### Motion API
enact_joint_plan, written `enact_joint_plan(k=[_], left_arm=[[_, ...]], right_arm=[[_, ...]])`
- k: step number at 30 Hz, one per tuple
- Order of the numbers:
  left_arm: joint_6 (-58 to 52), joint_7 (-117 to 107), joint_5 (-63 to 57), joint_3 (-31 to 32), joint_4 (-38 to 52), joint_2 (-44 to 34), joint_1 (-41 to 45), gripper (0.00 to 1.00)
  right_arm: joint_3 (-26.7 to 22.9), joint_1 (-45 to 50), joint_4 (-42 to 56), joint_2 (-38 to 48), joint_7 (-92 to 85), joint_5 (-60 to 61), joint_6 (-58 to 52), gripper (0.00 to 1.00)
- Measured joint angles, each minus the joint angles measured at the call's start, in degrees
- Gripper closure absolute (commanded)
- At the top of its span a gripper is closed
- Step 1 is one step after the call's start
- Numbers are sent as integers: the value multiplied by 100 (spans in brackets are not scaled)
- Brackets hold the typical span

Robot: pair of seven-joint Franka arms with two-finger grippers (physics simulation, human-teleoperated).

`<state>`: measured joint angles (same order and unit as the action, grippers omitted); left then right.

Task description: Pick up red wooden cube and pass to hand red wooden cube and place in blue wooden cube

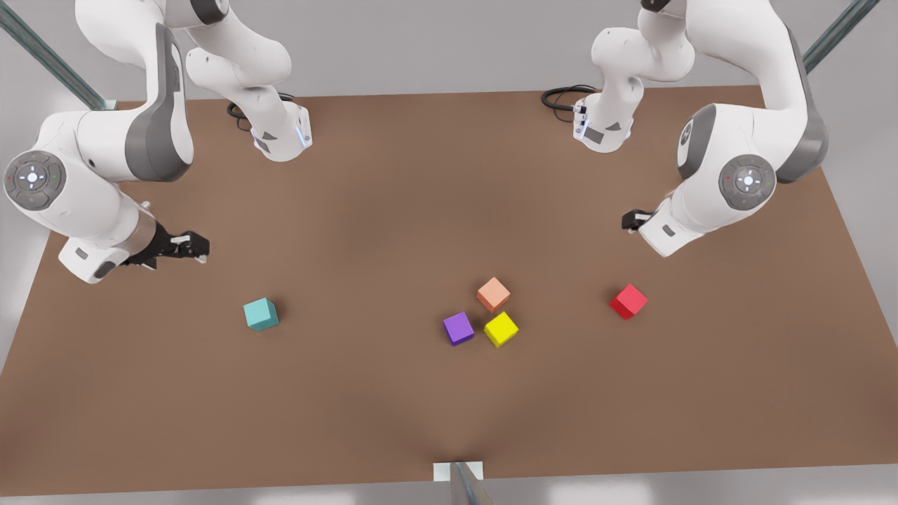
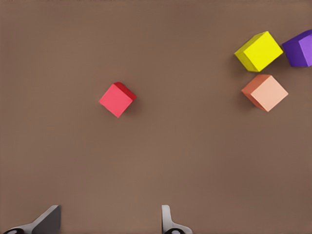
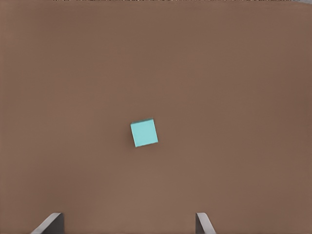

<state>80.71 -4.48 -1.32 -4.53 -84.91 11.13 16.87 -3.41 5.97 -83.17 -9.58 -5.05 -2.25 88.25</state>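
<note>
A: Left wrist view first: the red cube lies on the bare brown table, turned at an angle, with nothing touching it. Two fingertips of the left gripper stand apart with nothing between them, well short of the cube.

B: So which arm is that in the front view?

A: The one on the front view's right. The red cube lies near it, a little toward the camera from its wrist. I'd judge the arm hangs there because it is the nearer one and the pick has not begun.

B: And the neighbours?

A: An orange cube, a yellow cube and a purple cube cluster near the middle, apart from the red one, so a descent has clear room. The angle matters more: the wrist probably must turn so the fingers meet flat faces.

B: Where does it end up?

A: At the teal cube, well apart on the front view's left. It sits alone below the right gripper, whose fingers are also spread and empty. In the front view that right gripper waits above the table, probably to receive the hand-over, since the target lies on its side
</note>
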Motion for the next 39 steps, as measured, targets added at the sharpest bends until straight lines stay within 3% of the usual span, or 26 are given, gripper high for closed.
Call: enact_joint_plan(k=[5, 10, 13, 16, 22, 39], left_arm=[[53, 8, 4, -4, -5, 44, -5, 0], [950, -29, 9, -238, -229, 1373, -97, 0], [2008, -127, 319, -434, -958, 1715, -238, 0], [3110, -303, 915, -603, -1795, 1749, -252, 0], [4406, -787, 1549, -865, -2472, 1689, -252, 0], [5277, -2054, 1696, -853, -2710, 1918, -165, 0]], right_arm=[[3, 0, 0, -6, -41, 4, 47, 0], [2, 1, -5, -6, -73, 5, 70, 0], [2, 0, -9, -7, -89, 3, 76, 0], [3, 2, -36, 10, -102, 2, 79, 0], [0, -20, -99, 57, -124, 6, 86, 0], [0, 20, -174, 64, -158, -9, 101, 0]])
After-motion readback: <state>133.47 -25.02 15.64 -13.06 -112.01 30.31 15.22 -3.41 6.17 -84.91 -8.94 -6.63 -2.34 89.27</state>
